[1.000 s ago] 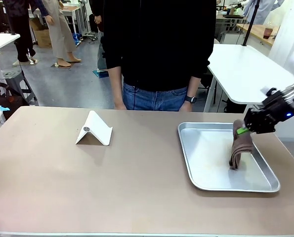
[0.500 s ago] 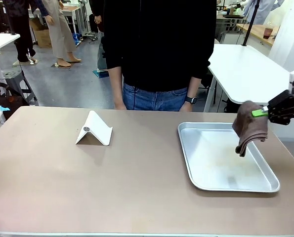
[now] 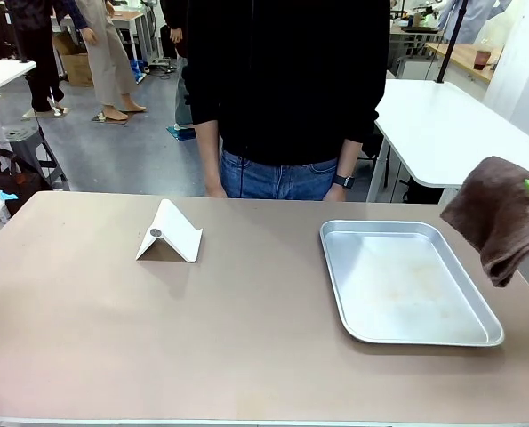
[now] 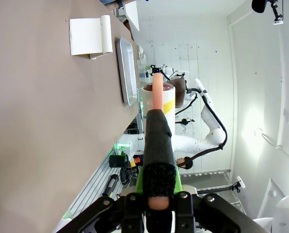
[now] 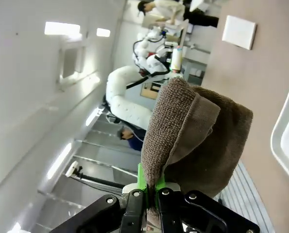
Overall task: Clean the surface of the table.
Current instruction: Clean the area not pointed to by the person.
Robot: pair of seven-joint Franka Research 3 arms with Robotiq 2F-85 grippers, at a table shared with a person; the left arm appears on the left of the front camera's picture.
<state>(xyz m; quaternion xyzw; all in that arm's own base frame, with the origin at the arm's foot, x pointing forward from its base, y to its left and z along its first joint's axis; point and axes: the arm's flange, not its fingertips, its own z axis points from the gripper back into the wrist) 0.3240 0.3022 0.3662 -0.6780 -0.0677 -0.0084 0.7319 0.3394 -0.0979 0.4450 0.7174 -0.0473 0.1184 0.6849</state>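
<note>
Beige-brown matte top, thin pale edge: that's the table (image 3: pixel 246 347), and it runs nearly the whole width of the front view, from the near edge out to where a person (image 3: pixel 286 89) in a black top and jeans stands right against the far side. On it there's a white folded stand (image 3: pixel 169 233) left of the middle and a shiny metal tray (image 3: pixel 424 339) on the right half, well apart from each other. The tray floor has some faint smudgy marks.

The right gripper (image 5: pixel 151 183) is clamped on a brown cloth (image 3: pixel 500 213), which hangs bunched in the air at the table's right end, clear of both tray and tabletop.

The left gripper (image 4: pixel 158 116) is held off the table's edge with its fingers pressed together. A thin peach-coloured strip (image 4: pixel 157 92) runs along the seam and sticks out past the tips. I honestly can't tell what it is.

Room-wise, there's a white-topped table (image 3: pixel 442 124) behind on the right and another at the far left, a grey floor, a dark stool (image 3: pixel 20 142) and a couple of people walking around farther back. The wrist views show plain white walls and bright ceiling lights.
</note>
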